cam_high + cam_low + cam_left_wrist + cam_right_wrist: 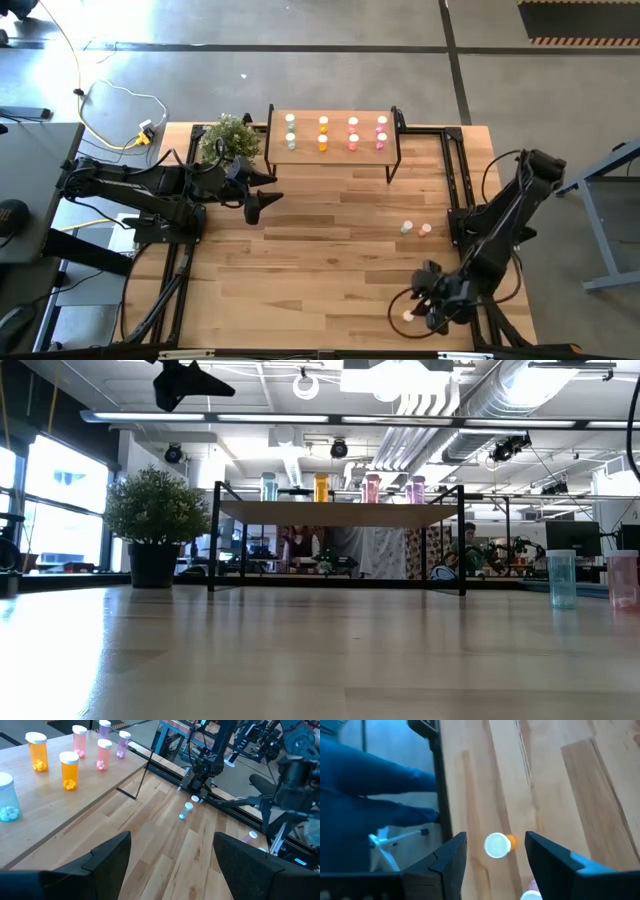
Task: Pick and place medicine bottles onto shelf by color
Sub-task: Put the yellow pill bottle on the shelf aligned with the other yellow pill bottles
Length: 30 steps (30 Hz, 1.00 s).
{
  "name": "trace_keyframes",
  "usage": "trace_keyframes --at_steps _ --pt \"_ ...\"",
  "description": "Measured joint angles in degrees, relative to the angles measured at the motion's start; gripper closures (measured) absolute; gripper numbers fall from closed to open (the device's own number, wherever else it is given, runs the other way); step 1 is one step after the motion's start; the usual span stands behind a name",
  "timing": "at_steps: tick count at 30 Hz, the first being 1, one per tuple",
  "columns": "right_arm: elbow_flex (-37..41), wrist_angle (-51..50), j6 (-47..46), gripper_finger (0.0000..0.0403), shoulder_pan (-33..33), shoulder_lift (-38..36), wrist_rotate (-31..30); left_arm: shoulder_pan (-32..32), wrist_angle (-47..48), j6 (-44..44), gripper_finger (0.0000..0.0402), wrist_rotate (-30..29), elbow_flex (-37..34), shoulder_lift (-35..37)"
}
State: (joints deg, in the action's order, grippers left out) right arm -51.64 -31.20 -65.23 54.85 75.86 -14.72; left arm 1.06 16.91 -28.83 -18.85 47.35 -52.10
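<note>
The right gripper (495, 852) hovers with released jaws astride an orange bottle (497, 844) at the worktop's five o'clock corner. Descend centred and clench below the cap, avoiding the neighbouring bottle (531, 895). The left gripper (256, 208), jaws released, waits near the shelf (335, 157).

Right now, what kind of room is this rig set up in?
Likely an open robotics lab or workshop: exposed ceiling ducts, a bare concrete floor and more workstations with a person behind the shelf.
</note>
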Motion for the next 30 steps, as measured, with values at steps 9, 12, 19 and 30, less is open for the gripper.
trace_keyframes --at_steps 9,12,19,30 --pt "0.0 4.11 2.73 0.021 0.06 7.79 4.05 0.0 0.0 0.01 0.0126 0.0 -0.01 0.0" --pt "0.0 4.16 2.73 0.021 0.07 9.67 4.41 0.0 0.0 -0.01 0.0126 0.0 0.0 0.0" --pt "0.0 5.1 2.73 0.021 0.35 12.55 4.73 0.0 0.0 -0.02 0.0126 0.0 -0.01 0.0" --pt "0.0 5.79 2.32 0.021 1.03 15.81 4.91 0.0 0.0 -0.1 0.0126 0.0 -0.01 0.0"
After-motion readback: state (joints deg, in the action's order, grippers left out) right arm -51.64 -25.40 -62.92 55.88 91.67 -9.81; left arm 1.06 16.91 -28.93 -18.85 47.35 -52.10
